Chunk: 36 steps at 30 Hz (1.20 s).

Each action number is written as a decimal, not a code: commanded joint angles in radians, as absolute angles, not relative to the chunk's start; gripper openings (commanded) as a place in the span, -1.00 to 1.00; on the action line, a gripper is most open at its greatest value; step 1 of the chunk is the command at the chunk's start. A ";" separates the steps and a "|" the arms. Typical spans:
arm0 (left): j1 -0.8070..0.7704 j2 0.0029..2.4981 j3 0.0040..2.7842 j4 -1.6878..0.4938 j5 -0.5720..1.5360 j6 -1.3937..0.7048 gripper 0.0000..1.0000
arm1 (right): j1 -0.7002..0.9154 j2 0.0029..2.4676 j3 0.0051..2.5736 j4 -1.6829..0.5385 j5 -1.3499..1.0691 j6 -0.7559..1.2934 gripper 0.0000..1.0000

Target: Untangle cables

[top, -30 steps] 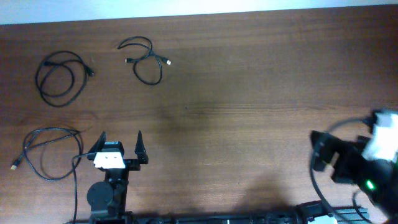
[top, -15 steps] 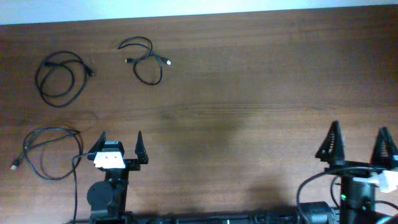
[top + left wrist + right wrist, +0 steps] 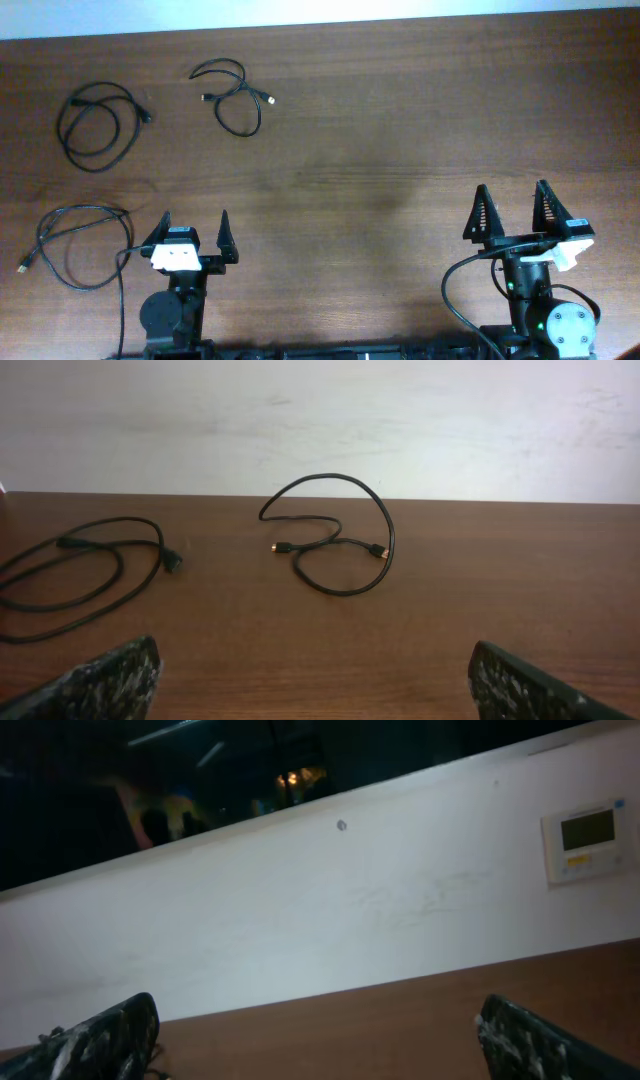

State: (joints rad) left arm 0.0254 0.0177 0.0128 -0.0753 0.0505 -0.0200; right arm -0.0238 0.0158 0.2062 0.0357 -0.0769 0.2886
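Three thin black cables lie apart on the brown table. One looped cable (image 3: 97, 125) is at the far left, also in the left wrist view (image 3: 85, 565). A second cable (image 3: 234, 97) with small plug ends lies to its right, also in the left wrist view (image 3: 340, 535). A third cable (image 3: 75, 245) with a light tip lies at the near left, beside my left gripper (image 3: 190, 235). My left gripper (image 3: 315, 680) is open and empty. My right gripper (image 3: 512, 213) is open and empty at the near right, as the right wrist view (image 3: 320, 1035) shows.
The table's far edge meets a white wall (image 3: 350, 910) with a small wall panel (image 3: 590, 838). Thick black wires (image 3: 470, 275) run by the right arm's base.
My right arm has swung in from the right edge and settled upright at the near right with its fingers spread. The left arm and the cables have not moved.
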 commanded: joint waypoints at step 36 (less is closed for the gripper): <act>0.021 0.017 0.009 -0.080 0.044 -0.027 0.98 | -0.012 0.004 0.006 0.318 -0.063 0.357 0.97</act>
